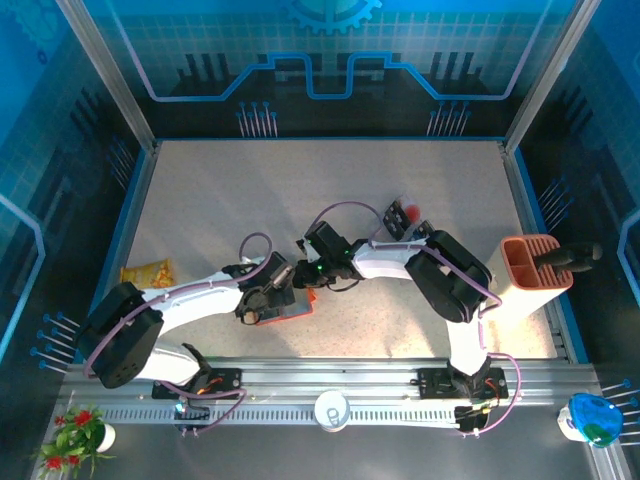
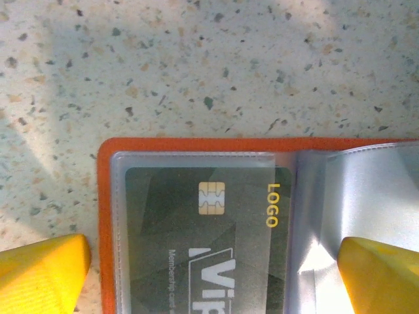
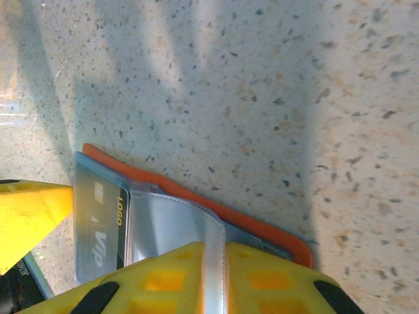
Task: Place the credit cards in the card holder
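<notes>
The card holder (image 1: 296,308) lies open on the speckled table between both arms, its orange cover (image 2: 196,144) framing grey see-through pockets. A dark credit card (image 2: 196,222) with a gold chip and yellow "LOGO" sits inside one pocket, also seen in the right wrist view (image 3: 98,226). My left gripper (image 2: 213,261) is open wide, one yellow finger (image 2: 42,271) off the holder's edge and the other over the grey leaves. My right gripper (image 3: 215,255) is slightly open around a grey pocket leaf of the card holder (image 3: 262,226). Another credit card (image 1: 400,213), dark with a red spot, lies behind the right arm.
A terracotta slotted bin (image 1: 535,275) with a dark object in it stands at the right edge. A yellow packet (image 1: 148,271) lies at the left edge. A white cup (image 1: 331,410) sits on the rail between the arm bases.
</notes>
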You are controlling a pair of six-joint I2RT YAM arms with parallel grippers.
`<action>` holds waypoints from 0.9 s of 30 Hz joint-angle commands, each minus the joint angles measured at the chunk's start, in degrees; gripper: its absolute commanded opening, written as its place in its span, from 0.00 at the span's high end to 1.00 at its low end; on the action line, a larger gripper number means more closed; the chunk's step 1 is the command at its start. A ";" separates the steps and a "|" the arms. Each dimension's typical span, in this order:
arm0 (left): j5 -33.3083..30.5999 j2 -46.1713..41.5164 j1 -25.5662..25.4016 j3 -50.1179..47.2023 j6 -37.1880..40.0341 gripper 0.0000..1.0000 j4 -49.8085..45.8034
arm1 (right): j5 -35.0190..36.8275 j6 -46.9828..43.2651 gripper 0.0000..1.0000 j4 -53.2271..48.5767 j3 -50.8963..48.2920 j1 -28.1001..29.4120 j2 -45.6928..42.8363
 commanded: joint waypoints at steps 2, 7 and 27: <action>-1.46 -3.91 -0.12 0.13 1.04 0.01 -2.88 | -5.59 3.15 0.86 4.84 0.03 0.94 -0.35; -2.44 -9.87 1.24 1.17 1.51 0.01 -5.34 | -6.15 4.10 0.85 5.38 -0.13 1.47 -2.26; 1.45 -25.23 12.94 2.57 5.11 0.01 -11.63 | -4.21 6.47 0.54 4.83 4.89 9.06 -2.07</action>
